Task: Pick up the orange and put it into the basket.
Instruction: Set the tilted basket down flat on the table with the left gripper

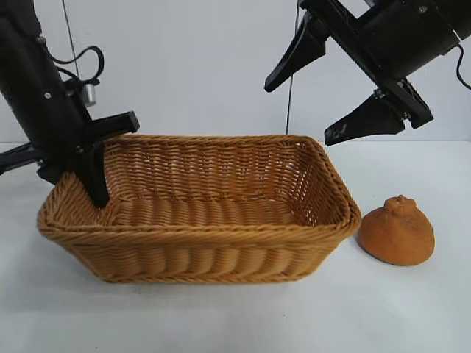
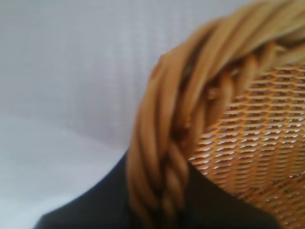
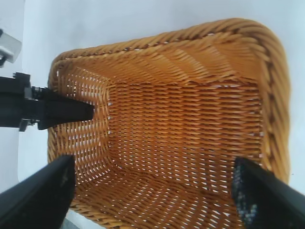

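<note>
We see a plain white table (image 1: pixel 221 323) running back to a pale wall (image 1: pixel 191 66), with thin cables hanging down in front of the wall.

Largest on the table is the basket (image 1: pixel 199 250), honey-tan wicker, sitting flat. The left gripper (image 1: pixel 96 193) reaches down at the basket's left end; its jaws stand narrow, and in the left wrist view the braided rim (image 2: pixel 162 157) passes between the dark fingers (image 2: pixel 90 210), so it looks pinched on that rim. The right gripper (image 1: pixel 318 99) hangs above the basket's right end, jaws spread wide with nothing between them.

The orange (image 1: pixel 396 231) rests on the table just beside the basket's right end, outside it, knobby neck upward, and neither gripper touches it.

Only the exterior view shows the orange. The right wrist view looks straight down into the basket (image 3: pixel 190 129) and shows its woven floor bare, with the left gripper (image 3: pixel 88 111) at the far end wall. The left wrist view gives the rim and part of the woven side, close up, against the white table.
</note>
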{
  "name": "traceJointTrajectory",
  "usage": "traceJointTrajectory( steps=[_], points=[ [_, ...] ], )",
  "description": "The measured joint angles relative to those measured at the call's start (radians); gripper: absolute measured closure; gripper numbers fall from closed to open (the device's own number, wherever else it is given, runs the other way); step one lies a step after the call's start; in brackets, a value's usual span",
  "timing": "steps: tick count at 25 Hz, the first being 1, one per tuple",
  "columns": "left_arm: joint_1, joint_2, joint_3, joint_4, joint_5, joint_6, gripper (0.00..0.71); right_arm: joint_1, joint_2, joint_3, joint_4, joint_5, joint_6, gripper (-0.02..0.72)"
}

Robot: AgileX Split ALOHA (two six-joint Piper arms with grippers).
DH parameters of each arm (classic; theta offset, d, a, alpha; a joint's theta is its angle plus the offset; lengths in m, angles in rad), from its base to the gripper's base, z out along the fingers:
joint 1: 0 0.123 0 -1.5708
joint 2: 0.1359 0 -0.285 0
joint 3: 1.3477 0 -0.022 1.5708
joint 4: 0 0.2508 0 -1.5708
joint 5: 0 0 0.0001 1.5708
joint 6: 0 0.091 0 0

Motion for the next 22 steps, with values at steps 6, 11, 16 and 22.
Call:
traceJointTrajectory(
  steps=[6, 11, 16, 22],
  points=[
    [0.0, 0.05, 0.0, -0.008, -0.017, 0.033, 0.623, 0.0, 0.0, 0.0, -0.001, 0.001, 0.0, 0.093],
    [0.0, 0.05, 0.0, -0.018, -0.009, 0.038, 0.395, 0.0, 0.0, 0.0, -0.001, 0.005, 0.0, 0.093],
    [0.0, 0.009, 0.0, -0.019, 0.024, 0.038, 0.113, 0.0, 0.0, 0.0, -0.001, 0.014, 0.0, 0.093],
    [0.001, -0.116, -0.041, 0.046, 0.051, 0.041, 0.072, 0.0, 0.0, 0.0, -0.001, 0.018, 0.0, 0.093]
  ],
)
